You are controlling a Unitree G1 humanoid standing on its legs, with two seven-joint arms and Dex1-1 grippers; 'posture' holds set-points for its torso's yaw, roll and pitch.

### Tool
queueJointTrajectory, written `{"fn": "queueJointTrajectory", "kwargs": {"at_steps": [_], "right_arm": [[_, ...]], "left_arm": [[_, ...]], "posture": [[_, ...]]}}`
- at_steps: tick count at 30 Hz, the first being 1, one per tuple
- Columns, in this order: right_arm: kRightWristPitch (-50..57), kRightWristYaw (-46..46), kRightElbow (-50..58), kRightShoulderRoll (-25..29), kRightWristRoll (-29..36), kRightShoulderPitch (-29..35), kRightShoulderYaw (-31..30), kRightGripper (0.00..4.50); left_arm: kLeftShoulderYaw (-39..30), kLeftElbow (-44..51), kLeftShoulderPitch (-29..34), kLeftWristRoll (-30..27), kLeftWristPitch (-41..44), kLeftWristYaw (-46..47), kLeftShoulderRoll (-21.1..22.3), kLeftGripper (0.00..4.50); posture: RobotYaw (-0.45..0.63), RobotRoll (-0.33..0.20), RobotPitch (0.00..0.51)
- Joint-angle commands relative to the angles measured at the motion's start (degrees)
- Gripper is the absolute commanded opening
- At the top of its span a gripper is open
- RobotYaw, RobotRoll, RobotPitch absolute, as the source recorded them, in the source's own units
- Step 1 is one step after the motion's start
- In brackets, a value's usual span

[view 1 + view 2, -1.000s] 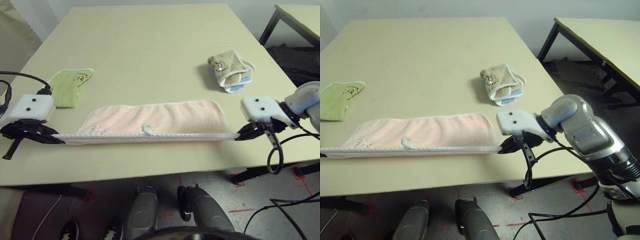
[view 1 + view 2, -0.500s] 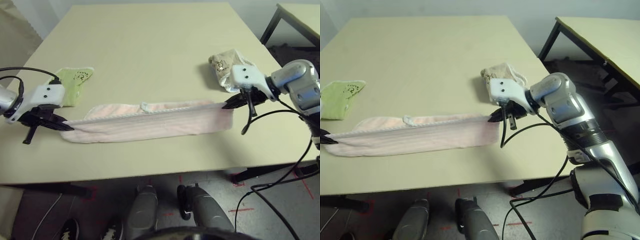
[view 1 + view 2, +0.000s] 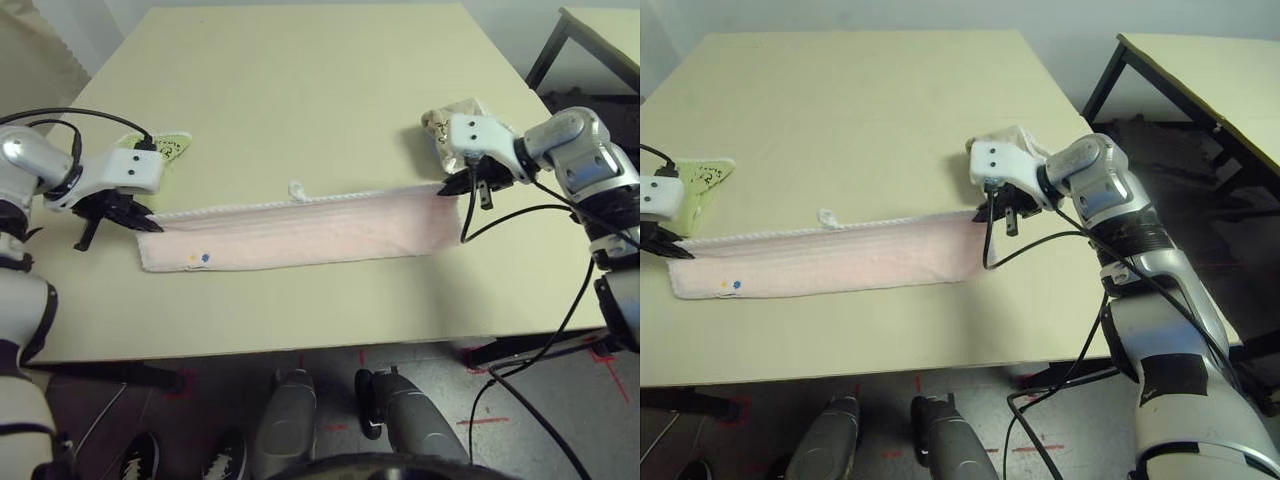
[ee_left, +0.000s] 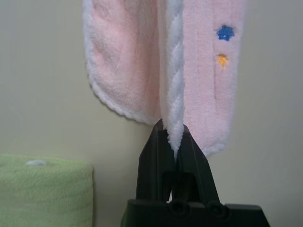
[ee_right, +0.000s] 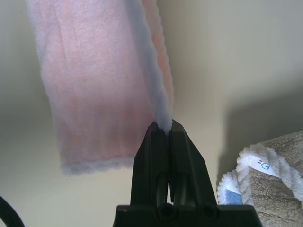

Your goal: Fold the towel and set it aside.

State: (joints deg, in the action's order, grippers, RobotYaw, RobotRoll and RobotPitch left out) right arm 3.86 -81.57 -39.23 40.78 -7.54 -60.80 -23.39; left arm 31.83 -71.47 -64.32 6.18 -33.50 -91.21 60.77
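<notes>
The towel (image 3: 300, 230), a long pink strip across the near table, is soft and limp: it sags unless held at its ends. My left gripper (image 3: 140, 222) pinches its left far corner, my right gripper (image 3: 448, 186) its right far corner, both clamped on the corded edge. Forearms spread wide, fingers angled downward.

Pale beige table (image 3: 300, 90), second black-legged table (image 3: 1200, 75) beside, grey floor (image 3: 520, 420).
</notes>
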Motion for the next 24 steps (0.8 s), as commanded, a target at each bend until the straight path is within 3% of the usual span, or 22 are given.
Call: {"fn": "queueJointTrajectory", "kwargs": {"at_steps": [1, 7, 10, 20, 21, 24], "right_arm": [[0.2, 0.5, -0.5, 1.3, -1.9, 0.6, 0.6, 0.03], [0.9, 2.3, -1.8, 0.3, -3.1, 0.3, 0.7, 0.03], [1.9, 3.3, -2.1, 0.0, -3.5, 0.0, 0.8, 0.71], [2.3, 4.5, -2.2, -0.4, -4.1, -0.3, 1.6, 4.42], [2.7, 4.4, -1.7, 0.1, -3.9, -0.1, 1.9, 4.50], [6.6, 3.7, 2.6, 2.6, -2.5, 2.1, 4.0, 4.50]], "left_arm": [[-2.7, -1.8, -0.6, 3.5, -1.5, 2.6, -0.3, 0.00], [-5.1, -2.6, -1.3, 8.1, -2.2, 7.7, -1.8, 0.00], [-5.8, -2.8, -1.4, 10.2, -2.5, 10.0, -1.9, 0.70], [-8.4, -3.3, -1.5, 13.5, -2.5, 13.2, -1.0, 4.15], [-9.1, -3.4, -1.5, 13.2, -2.1, 13.7, -0.6, 4.47], [-14.1, -3.2, 0.1, 9.0, -0.3, 12.9, 1.1, 4.47]], "posture": [[0.11, 0.000, 0.158], [0.11, 0.000, 0.157], [0.11, 0.000, 0.158], [0.11, 0.000, 0.156], [0.11, 0.000, 0.157], [0.10, 0.000, 0.165]]}}
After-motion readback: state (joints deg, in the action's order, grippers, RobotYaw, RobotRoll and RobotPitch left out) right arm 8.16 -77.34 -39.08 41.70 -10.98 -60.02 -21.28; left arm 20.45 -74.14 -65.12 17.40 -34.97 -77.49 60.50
